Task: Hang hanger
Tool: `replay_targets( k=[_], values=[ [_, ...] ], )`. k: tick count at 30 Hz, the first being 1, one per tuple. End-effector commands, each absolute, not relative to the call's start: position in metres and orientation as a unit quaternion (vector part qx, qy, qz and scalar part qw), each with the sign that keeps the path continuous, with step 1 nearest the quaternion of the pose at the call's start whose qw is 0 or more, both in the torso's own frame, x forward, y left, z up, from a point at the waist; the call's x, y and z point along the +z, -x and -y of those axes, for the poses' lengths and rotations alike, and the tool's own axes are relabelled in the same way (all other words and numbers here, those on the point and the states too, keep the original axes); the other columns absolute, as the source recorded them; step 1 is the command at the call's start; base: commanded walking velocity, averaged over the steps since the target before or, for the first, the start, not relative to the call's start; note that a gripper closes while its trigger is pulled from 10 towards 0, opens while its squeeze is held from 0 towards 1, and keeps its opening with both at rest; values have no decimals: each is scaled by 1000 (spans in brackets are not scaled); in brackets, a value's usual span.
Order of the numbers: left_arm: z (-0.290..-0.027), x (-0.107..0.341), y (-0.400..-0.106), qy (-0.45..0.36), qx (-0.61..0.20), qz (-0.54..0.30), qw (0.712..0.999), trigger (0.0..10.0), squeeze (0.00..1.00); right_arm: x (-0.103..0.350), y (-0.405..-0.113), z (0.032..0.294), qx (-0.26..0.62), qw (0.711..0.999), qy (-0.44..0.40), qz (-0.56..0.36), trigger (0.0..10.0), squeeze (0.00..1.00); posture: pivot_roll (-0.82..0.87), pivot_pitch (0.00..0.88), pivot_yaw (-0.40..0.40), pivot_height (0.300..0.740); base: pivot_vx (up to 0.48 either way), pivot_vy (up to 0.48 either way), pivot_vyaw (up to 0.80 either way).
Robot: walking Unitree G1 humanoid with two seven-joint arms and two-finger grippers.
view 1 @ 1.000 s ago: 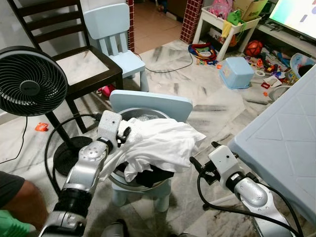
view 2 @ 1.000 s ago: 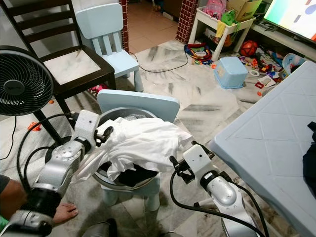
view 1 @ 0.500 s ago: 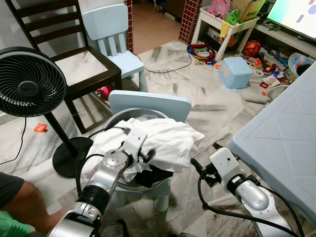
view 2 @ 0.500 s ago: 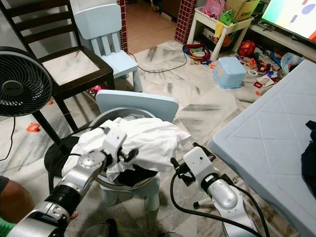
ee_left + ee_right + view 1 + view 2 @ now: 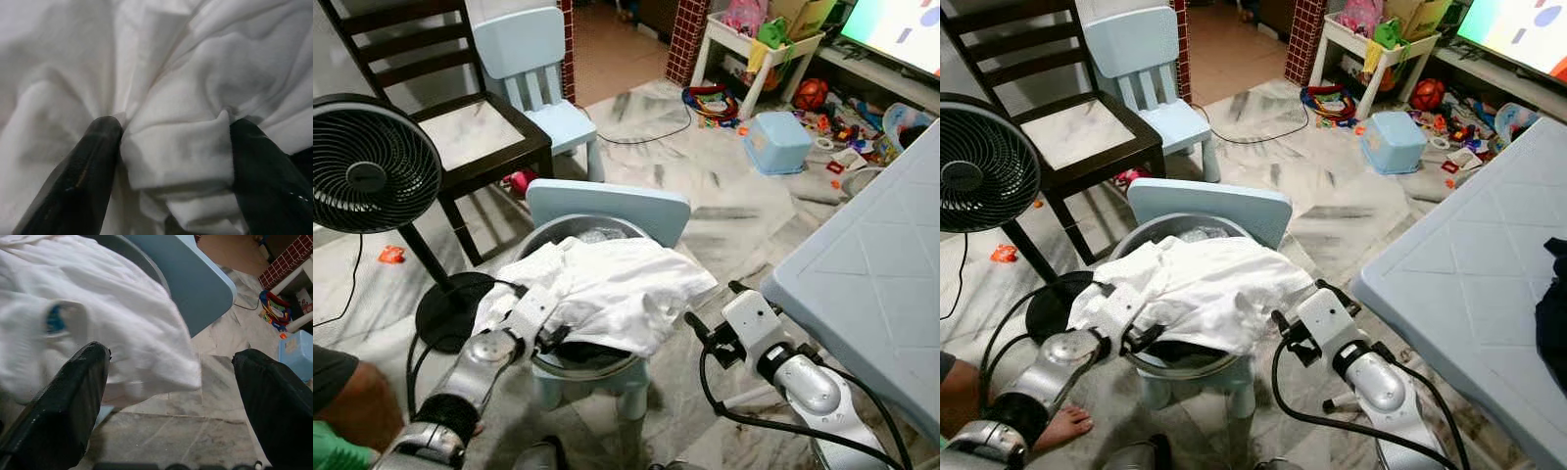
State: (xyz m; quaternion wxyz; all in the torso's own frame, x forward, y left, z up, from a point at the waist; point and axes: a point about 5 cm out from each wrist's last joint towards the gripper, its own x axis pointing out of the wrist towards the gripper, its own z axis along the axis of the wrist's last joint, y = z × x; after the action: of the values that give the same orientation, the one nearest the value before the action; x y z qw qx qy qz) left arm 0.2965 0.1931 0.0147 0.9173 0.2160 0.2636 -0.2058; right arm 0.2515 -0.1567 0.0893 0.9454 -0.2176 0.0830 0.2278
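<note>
Fan (image 5: pixel 372 162) stood at far left beside a dark chair (image 5: pixel 460 127). Left gripper (image 5: pixel 166 147), which a second earlier had been raised at the left edge of the cloth (image 5: pixel 617 289), had dropped low and pushed into it; its fingers (image 5: pixel 85 171) were spread, with a fold of white fabric bunched between them, not yet pinched. The cloth lay heaped over a metal basin (image 5: pixel 582 230) on a small blue chair (image 5: pixel 607 201). Right gripper (image 5: pixel 697 330) remained just beside the cloth's right edge, jaws wide, holding nothing. A pale blue table (image 5: pixel 871 274) filled the right. No hanger could be made out; if one lay in the basin, the cloth hid it. Judged from this, the task was at an early stage: clearing or gathering the cloth.
</note>
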Motion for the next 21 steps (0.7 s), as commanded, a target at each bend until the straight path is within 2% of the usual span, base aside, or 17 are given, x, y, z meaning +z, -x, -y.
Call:
replay_targets(
  k=[1,7,21],
  values=[
    [-216,7,-286,-222,-161,-283,919,0,0,87,-250,159,226,945,219,-91,10000,0,-16,143,-75,740,0,0,0],
    [-243,19,-284,-229,-64,-231,943,0,0,87,-251,158,228,945,218,-90,10000,0,-9,142,-78,740,0,0,0],
    [-258,42,-304,-190,22,-199,961,0,0,87,-251,160,221,946,220,-87,10000,0,-21,142,-76,740,0,0,0]
  ],
)
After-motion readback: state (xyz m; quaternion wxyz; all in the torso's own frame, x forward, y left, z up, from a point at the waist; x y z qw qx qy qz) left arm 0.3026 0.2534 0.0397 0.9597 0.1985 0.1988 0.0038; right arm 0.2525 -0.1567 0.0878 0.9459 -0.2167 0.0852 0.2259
